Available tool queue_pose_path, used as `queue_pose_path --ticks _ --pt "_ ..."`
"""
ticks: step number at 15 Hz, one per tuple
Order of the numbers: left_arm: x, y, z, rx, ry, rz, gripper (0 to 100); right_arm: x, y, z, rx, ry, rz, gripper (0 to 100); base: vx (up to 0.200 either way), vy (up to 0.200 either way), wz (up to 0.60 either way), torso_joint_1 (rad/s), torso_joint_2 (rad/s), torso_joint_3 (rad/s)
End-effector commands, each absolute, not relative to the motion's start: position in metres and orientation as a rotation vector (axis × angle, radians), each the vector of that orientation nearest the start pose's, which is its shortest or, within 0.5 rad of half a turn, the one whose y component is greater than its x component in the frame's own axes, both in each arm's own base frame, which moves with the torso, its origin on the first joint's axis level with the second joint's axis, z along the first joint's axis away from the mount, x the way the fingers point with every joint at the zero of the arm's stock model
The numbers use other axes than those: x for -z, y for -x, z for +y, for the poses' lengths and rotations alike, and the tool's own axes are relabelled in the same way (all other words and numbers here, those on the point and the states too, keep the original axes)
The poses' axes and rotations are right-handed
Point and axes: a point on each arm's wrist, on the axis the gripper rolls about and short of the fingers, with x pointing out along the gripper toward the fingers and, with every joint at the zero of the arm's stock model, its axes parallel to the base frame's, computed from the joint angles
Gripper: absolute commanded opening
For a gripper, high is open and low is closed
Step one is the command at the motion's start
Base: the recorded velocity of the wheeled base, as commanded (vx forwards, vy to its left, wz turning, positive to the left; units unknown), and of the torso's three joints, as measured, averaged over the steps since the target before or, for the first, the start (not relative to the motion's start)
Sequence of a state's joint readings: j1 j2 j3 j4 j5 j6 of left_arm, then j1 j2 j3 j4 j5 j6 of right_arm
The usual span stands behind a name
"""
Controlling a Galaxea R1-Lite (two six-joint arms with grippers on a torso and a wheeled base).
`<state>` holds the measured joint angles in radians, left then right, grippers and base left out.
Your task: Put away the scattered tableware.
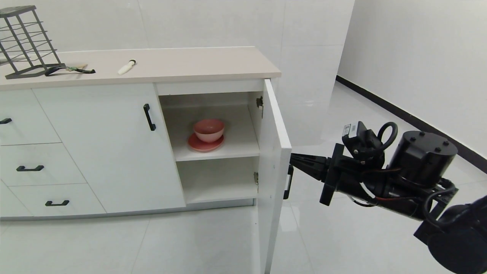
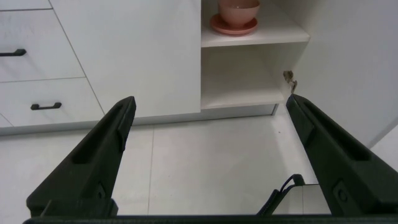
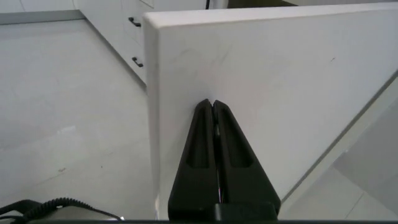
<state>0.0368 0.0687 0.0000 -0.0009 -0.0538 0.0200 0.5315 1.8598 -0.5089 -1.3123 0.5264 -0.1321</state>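
Observation:
A pink bowl [image 1: 208,130] sits on a red plate [image 1: 204,144] on the upper shelf of the open cabinet; the left wrist view shows the same bowl [image 2: 238,10] and plate [image 2: 233,26]. The cabinet door [image 1: 272,160] stands swung out towards me. My right gripper [image 1: 293,158] is shut, its tips touching the door's outer face just above the black door handle [image 1: 288,182]. In the right wrist view the shut gripper [image 3: 212,104] meets the white door [image 3: 280,74] near its edge. My left gripper [image 2: 210,102] is open and holds nothing, low over the floor facing the cabinet.
On the countertop [image 1: 190,64] lie a white-handled utensil [image 1: 126,67] and a dark strap-like item [image 1: 70,69] beside a black wire rack [image 1: 26,42]. Drawers [image 1: 30,167] and a closed door [image 1: 106,148] lie left of the opening. A wall runs along the right.

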Motion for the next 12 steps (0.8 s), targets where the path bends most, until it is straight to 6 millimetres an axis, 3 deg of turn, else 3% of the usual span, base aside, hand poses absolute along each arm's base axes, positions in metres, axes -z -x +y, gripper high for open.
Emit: queue_pose_path --ticks 1,6,12 --pt "-0.077 0.018 -0.002 0.018 -0.017 0.067 100 -0.124 -0.255 0.172 -1.078 0.111 -0.018 0 0.000 0.000 0.00 0.000 0.00 0.000" --pt "-0.077 0.018 -0.002 0.018 -0.017 0.067 100 -0.122 -0.263 0.194 -1.100 0.088 -0.024 0 0.000 0.000 0.00 0.000 0.00 0.000" --pt "-0.077 0.018 -0.002 0.018 -0.017 0.067 100 -0.115 -0.291 0.227 -1.092 0.042 -0.080 0 0.000 0.000 0.00 0.000 0.00 0.000"
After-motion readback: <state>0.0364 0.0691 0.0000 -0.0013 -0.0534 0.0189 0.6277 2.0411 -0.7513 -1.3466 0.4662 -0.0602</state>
